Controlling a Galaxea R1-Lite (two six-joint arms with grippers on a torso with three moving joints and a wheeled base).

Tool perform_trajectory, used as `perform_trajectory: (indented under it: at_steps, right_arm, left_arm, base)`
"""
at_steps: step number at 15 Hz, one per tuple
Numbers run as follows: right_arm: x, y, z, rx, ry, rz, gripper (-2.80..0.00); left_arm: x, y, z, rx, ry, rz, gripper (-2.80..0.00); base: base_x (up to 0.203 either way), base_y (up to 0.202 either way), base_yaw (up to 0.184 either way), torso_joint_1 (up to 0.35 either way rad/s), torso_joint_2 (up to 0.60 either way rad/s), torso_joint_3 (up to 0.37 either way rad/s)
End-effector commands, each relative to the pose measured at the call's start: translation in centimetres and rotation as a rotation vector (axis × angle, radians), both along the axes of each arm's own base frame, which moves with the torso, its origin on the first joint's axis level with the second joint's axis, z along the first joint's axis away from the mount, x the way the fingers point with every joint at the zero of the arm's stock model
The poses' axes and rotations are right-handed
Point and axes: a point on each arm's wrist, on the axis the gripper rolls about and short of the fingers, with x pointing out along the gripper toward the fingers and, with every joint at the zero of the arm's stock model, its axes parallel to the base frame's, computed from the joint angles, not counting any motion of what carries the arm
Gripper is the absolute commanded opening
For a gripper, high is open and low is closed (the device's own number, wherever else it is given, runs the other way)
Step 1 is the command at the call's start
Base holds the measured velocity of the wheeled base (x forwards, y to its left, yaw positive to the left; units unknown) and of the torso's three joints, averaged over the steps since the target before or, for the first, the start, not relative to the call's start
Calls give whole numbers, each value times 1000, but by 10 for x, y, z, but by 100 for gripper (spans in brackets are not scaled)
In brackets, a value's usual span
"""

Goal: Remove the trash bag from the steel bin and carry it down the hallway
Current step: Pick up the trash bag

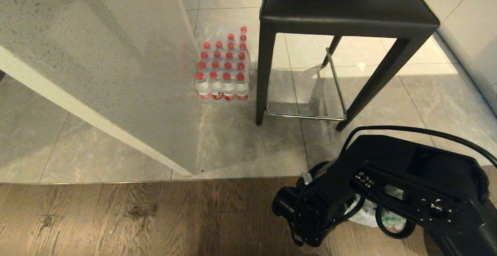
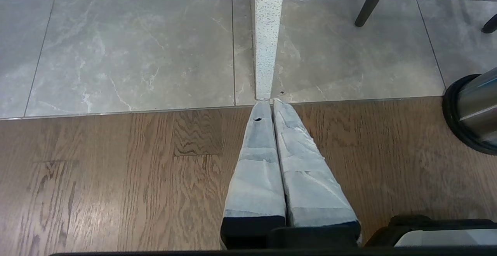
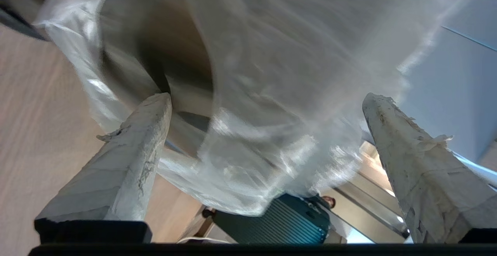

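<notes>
The trash bag [image 1: 365,213], thin white plastic with green print, shows under my right arm [image 1: 388,186] at the lower right of the head view. In the right wrist view the bag [image 3: 271,73] hangs blurred between the taped fingers [image 3: 128,151] of my right gripper [image 3: 268,96], which is open wide with the film not pinched. The steel bin [image 2: 475,108], shiny with a black ring, stands on the wood floor; my arm covers most of it from the head. My left gripper [image 2: 270,101] is parked low over the wood floor, shut on nothing. The hallway is out of view.
A black stool [image 1: 345,11] with a chrome footrest stands on grey tiles just beyond the bin. A pack of red-capped bottles [image 1: 223,67] sits beside a white counter panel [image 1: 97,65]. A teal suitcase [image 3: 275,221] and a person [image 3: 330,201] are behind the bag.
</notes>
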Motion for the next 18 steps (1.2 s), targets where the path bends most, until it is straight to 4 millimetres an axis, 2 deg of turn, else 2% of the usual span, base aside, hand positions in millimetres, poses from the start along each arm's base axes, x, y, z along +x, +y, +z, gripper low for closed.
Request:
perform_trajectory:
  at_steps: [1,13,18]
  right_arm:
    - [0,0,12,2,-27,-1,0]
    - [-19,-16,52,10,-48,1,0]
    - [-26,-22,75,20,-59,0,0]
  left_arm:
    - [0,0,0,-1,0,0,-280]
    - [0,0,0,-1,0,0,-280]
    - [0,0,0,-1,0,0,-280]
  base:
    - [0,0,0,0,0,0]
    - [0,0,0,0,0,0]
    - [0,0,0,0,0,0]
